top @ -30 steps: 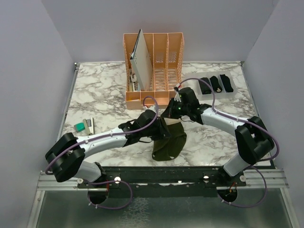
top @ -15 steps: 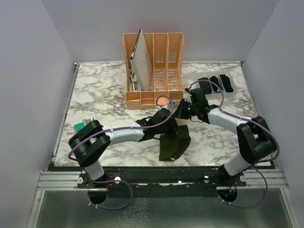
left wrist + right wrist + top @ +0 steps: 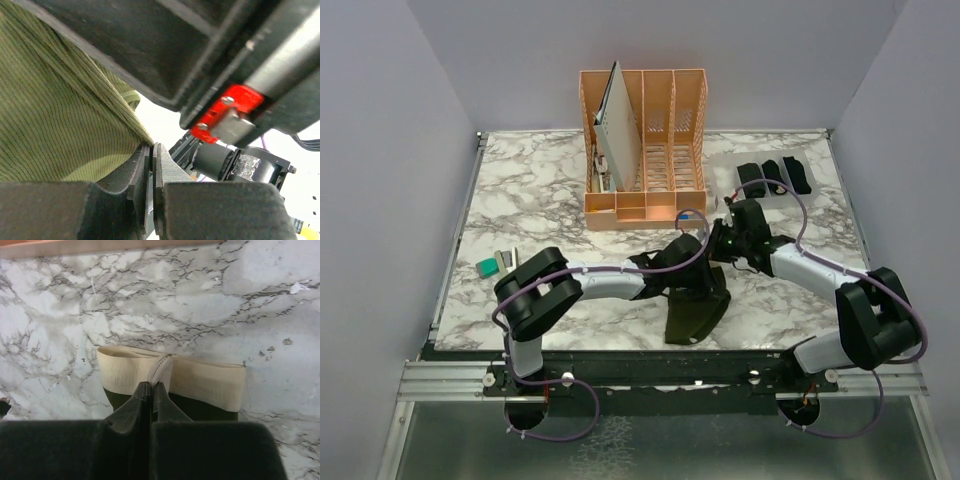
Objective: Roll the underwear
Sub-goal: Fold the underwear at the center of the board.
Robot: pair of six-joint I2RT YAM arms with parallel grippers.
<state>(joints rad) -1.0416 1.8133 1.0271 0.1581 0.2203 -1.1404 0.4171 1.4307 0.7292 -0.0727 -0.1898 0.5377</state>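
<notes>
The olive-green underwear (image 3: 692, 315) with a cream waistband (image 3: 200, 380) lies near the table's front middle, and both grippers hold it. My left gripper (image 3: 704, 282) is shut on an edge of the ribbed olive cloth (image 3: 60, 120), its pads (image 3: 142, 165) pressed together. My right gripper (image 3: 719, 243) is shut on the waistband at its seam, as the right wrist view shows at the gripper (image 3: 151, 387). Three black rolled underwear (image 3: 775, 177) sit side by side at the back right.
An orange file organizer (image 3: 645, 150) holding a white board stands at the back middle. A white tray (image 3: 802, 197) holds the black rolls. A small teal block (image 3: 487, 266) and a white piece lie at the left. The table's front edge runs just below the olive cloth.
Both grippers have carried the olive underwear to the right across the table. The left arm has stretched further right and the right arm has drawn back toward its side.
</notes>
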